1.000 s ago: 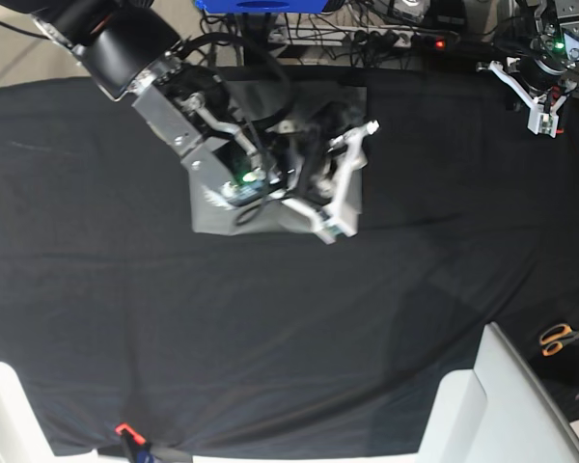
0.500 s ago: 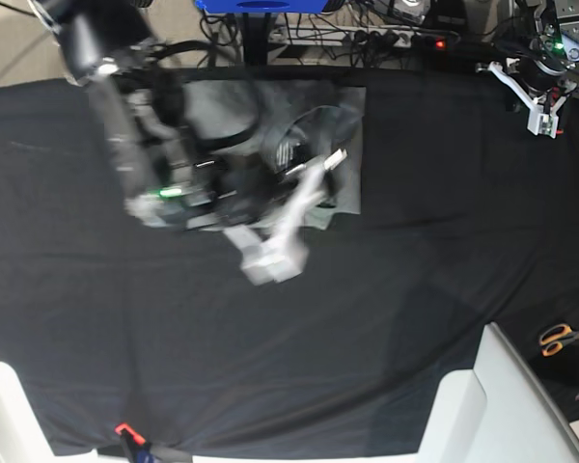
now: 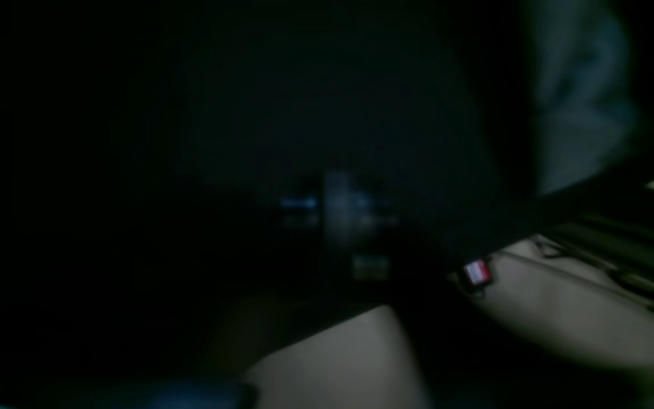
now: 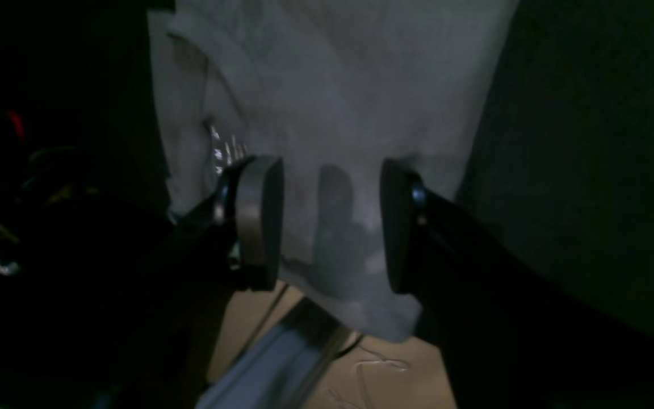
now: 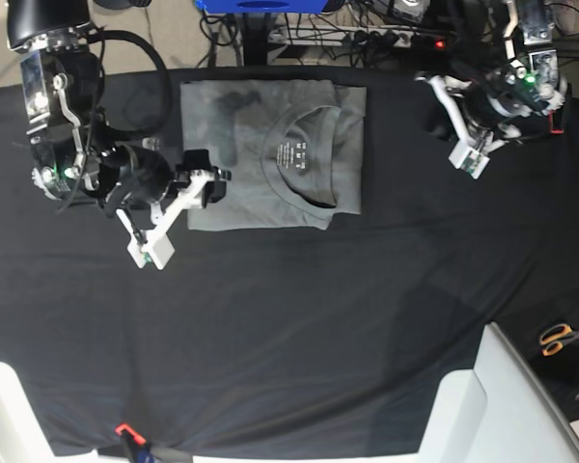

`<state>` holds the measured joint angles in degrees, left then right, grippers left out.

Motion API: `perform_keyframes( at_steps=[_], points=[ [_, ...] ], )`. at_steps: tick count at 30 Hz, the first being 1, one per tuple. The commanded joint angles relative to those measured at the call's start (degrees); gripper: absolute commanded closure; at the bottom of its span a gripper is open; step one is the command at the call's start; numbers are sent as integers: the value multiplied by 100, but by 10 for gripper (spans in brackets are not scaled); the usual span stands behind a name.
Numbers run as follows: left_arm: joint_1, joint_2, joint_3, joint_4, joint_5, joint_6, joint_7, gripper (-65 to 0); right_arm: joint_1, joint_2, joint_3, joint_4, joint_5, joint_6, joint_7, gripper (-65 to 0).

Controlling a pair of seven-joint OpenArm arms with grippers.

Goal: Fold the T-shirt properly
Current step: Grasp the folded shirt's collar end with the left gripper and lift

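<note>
The grey T-shirt point(image 5: 270, 154) lies folded into a flat rectangle at the back middle of the black table cloth point(image 5: 299, 318), collar and white label facing up. My right gripper point(image 5: 185, 217) is open and empty at the shirt's left edge. In the right wrist view its pads point(image 4: 259, 216) stand wide apart over the grey shirt point(image 4: 332, 85). My left gripper point(image 5: 452, 125) is nearly closed and empty to the right of the shirt, apart from it. The left wrist view is dark and blurred; a grey patch of shirt point(image 3: 582, 113) shows at its upper right.
Orange-handled scissors point(image 5: 560, 338) lie at the right edge. A white block point(image 5: 502, 405) stands at the front right. A power strip with cables point(image 5: 386, 39) runs behind the table. A small red item point(image 5: 125, 430) sits at the front edge.
My right arm has swung left off the shirt, which now lies flat and uncovered. My left arm has moved left and down toward the shirt's right side.
</note>
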<state>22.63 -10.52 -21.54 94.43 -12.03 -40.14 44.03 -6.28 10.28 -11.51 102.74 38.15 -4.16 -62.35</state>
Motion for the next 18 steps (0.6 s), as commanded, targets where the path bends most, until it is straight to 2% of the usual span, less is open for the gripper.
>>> perform_keyframes(
  at_steps=[1,3,4,6,9,15,18],
  points=[
    [-87,-86,-22,-67,-313,14,-65,-314,26,93,-14,95,49,78,173,-264],
    [-211,-95,-22,-445,-1140,14,-56,-505,-106,136,-23,87,49,122,402,-264],
    [-263,-139,-22,-639,-1535,14,-56,-578,-158,145,4,78,49,131,463,-264],
    [-307,-253,-13,-991,-2133,14,-73,-640,-220,268,-23,-28,49,131,542,-264],
    [-492,-279,-13,-1483,-2573,14,-82,-630,-220,303,-23,-265,49,139,542,-264],
    [-773,-209,708,-1826,-2581,14,-109,-624,-229,295,-23,-406,49,139,551,-264],
    [-835,-139,1068,-1852,-2590,14,-416,-624,-229,295,-23,-406,49,139,551,-264]
  ],
)
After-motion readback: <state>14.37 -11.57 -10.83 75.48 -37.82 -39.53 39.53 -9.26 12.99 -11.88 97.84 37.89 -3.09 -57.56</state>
